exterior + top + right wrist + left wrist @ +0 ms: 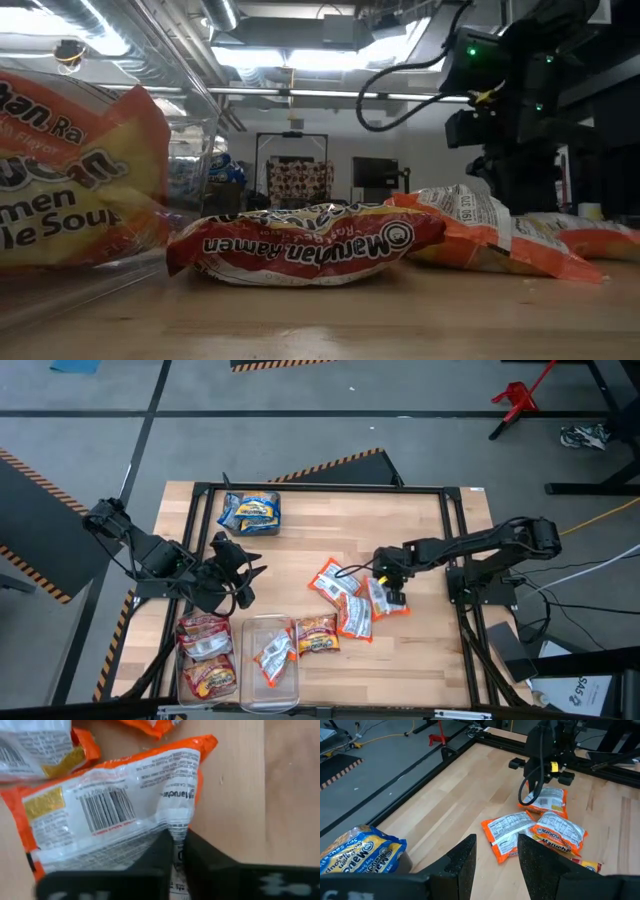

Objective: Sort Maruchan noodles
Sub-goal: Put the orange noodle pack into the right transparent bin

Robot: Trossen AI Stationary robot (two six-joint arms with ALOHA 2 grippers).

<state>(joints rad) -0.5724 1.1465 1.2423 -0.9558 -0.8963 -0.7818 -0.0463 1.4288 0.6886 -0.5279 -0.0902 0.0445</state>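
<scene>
Pinched between the right tool [174, 851] fingers: the crimped edge of an orange packet [115, 810], lying on the surface [300, 550]. Beside it, three packets unsorted. Left tool [496, 857] hangs half open, empty. Sorted so far: red packets [205, 650] binned, blue packets [250, 512] piled apart.

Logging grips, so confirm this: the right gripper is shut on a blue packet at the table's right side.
Wrong colour. The right gripper is shut on an orange-and-white packet, not a blue one, at the table's right side; the right wrist view shows it. The blue packets lie at the far edge.
</scene>
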